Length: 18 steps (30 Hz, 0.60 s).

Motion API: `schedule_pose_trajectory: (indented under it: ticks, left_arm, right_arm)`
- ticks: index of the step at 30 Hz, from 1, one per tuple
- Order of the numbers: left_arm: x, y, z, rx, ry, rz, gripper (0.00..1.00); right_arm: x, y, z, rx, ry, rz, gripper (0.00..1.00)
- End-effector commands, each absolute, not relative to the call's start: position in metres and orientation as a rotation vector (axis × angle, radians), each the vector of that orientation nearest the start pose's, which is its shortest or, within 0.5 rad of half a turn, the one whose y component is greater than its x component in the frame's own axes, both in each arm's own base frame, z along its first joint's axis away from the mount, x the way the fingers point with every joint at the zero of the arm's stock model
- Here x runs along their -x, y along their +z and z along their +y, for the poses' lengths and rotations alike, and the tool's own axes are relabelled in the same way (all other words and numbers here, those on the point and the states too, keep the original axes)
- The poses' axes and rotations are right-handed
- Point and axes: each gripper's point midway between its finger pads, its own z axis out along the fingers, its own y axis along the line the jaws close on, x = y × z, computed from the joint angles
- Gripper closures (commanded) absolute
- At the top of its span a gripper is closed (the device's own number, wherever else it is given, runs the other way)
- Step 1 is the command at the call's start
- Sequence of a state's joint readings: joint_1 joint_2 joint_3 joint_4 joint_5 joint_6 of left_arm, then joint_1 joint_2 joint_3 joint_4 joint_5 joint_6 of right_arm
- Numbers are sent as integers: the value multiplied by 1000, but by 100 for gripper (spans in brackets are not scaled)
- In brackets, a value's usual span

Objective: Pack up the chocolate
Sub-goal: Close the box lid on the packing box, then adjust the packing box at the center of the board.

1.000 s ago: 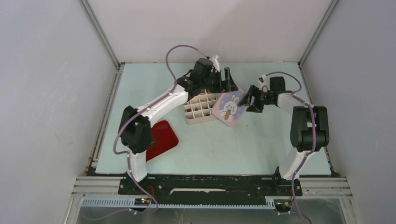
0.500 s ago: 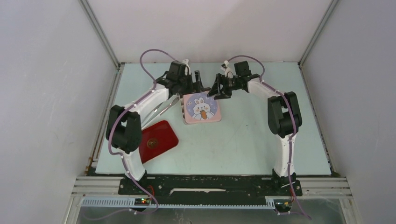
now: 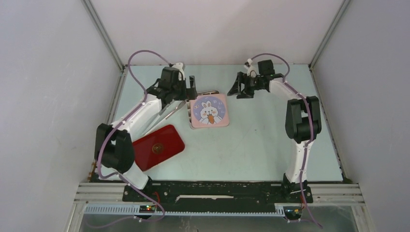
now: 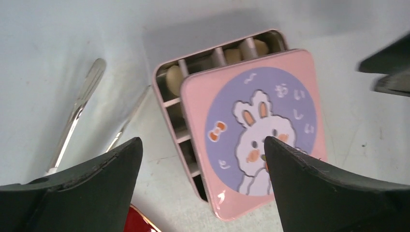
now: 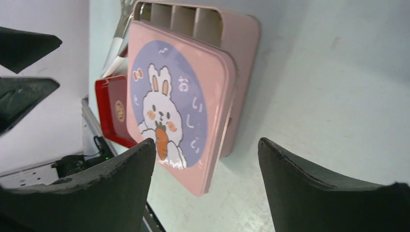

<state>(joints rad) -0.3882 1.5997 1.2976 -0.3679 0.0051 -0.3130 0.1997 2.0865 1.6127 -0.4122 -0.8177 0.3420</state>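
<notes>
Two grippers, left gripper [image 4: 202,142] and right gripper [image 5: 207,141], hang spread and empty, the pink square tin box [image 4: 159,72] ahead of both, its rabbit-printed lid [image 4: 251,130] askew (cream chocolate pieces [image 4: 173,77] show in uncovered compartments), so nudge it square before pressing.

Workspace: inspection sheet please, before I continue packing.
Surface: pale green table, no spills seen.
Job's things: pink tin, bunny lid lying askew on it, not seated; cream chocolate visible in uncovered compartments.
Clutter: metal tongs beside the tin; red tray near left arm.
Grippers: left gripper and right gripper open, empty, apart from the tin.
Cables: purple cables loop above both arms.
Surroundings: white walls; nothing else seen.
</notes>
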Motion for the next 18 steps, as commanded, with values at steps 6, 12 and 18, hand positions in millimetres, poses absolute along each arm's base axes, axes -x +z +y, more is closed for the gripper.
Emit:
schedule_pose_trajectory:
  ticks: [6, 12, 18]
  left_arm:
    - [-436, 96, -170, 22, -529, 2499, 18]
    - [-430, 87, -188, 28, -682, 2500, 24]
    - [-419, 80, -199, 52, -780, 2524, 27]
  right_arm:
    - [-432, 88, 230, 378, 1087, 2544, 21]
    - [-425, 69, 252, 421, 1167, 2575, 27]
    - [-412, 61, 280, 464, 1305, 2586, 36]
